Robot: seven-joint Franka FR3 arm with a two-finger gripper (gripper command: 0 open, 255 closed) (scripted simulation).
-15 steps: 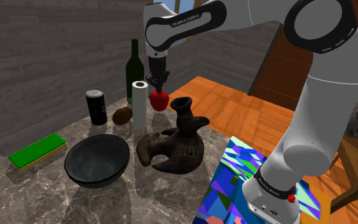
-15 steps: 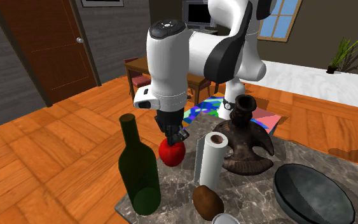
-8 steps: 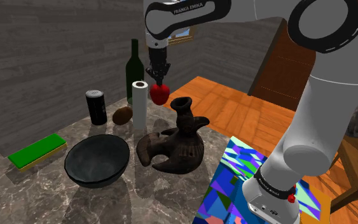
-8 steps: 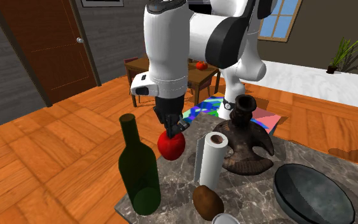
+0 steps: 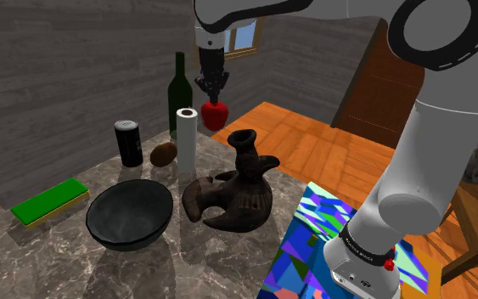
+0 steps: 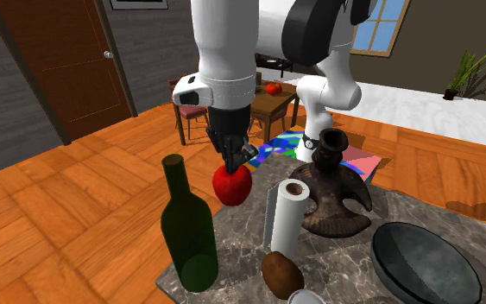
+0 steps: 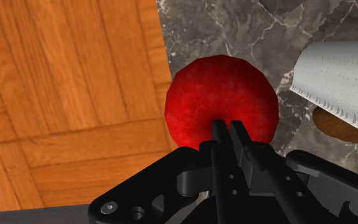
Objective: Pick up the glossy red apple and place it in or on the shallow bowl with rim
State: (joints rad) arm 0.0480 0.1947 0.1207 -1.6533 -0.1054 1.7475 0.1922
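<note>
The red apple (image 5: 216, 113) (image 6: 231, 185) (image 7: 222, 100) hangs in the air above the marble table's far corner, beside the top of the white paper roll (image 5: 187, 141). My black gripper (image 5: 212, 87) (image 6: 235, 161) (image 7: 229, 130) is shut on the apple's top, its fingers nearly together. The dark shallow bowl (image 5: 130, 214) (image 6: 426, 263) sits on the table near the front, well away from the apple, on the other side of the paper roll.
A green bottle (image 5: 178, 92) (image 6: 187, 229), a black can (image 5: 129, 143), a brown oval object (image 5: 164, 154) and a dark ornate vase (image 5: 233, 192) stand around the roll. A green-and-yellow block (image 5: 50, 202) lies left of the bowl. The table edge (image 7: 165, 51) lies under the apple.
The gripper has risen with the apple, lifting it from a little lower to about the height of the paper roll's top.
</note>
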